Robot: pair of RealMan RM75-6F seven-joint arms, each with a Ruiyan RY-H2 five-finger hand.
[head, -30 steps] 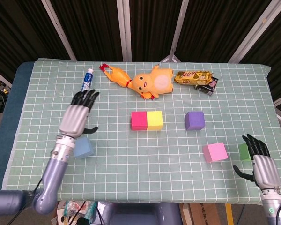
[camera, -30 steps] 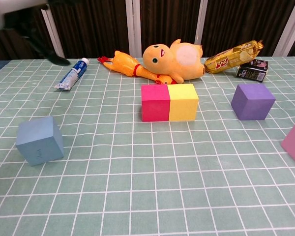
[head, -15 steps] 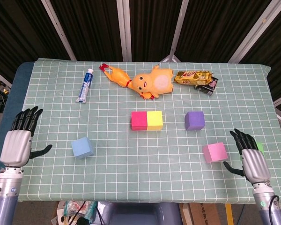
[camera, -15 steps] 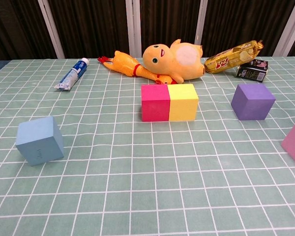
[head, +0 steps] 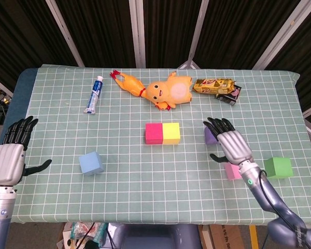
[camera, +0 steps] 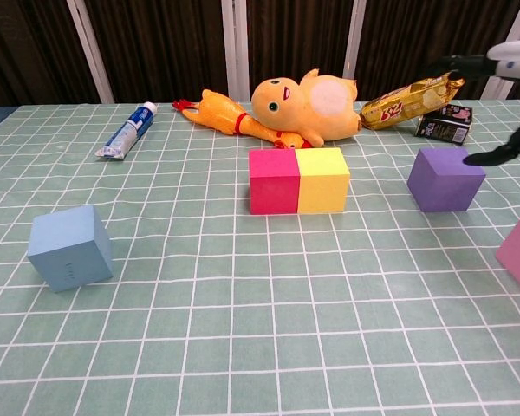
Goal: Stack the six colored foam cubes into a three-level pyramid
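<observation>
Head view: right hand [head: 231,146] spread, empty, over purple cube [head: 211,136].
Red [head: 154,133] and yellow [head: 171,133] cubes touch mid-counter. Next: grasp purple, set beside yellow. Left hand [head: 9,162] spread, idle.

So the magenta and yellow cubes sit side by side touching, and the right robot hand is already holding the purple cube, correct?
Not quite. The magenta cube and yellow cube do sit side by side touching, but the right robot hand holds nothing: it hovers open over the purple cube, fingers spread. The chest view shows the cube resting on the table with the fingers clear of it.
</observation>
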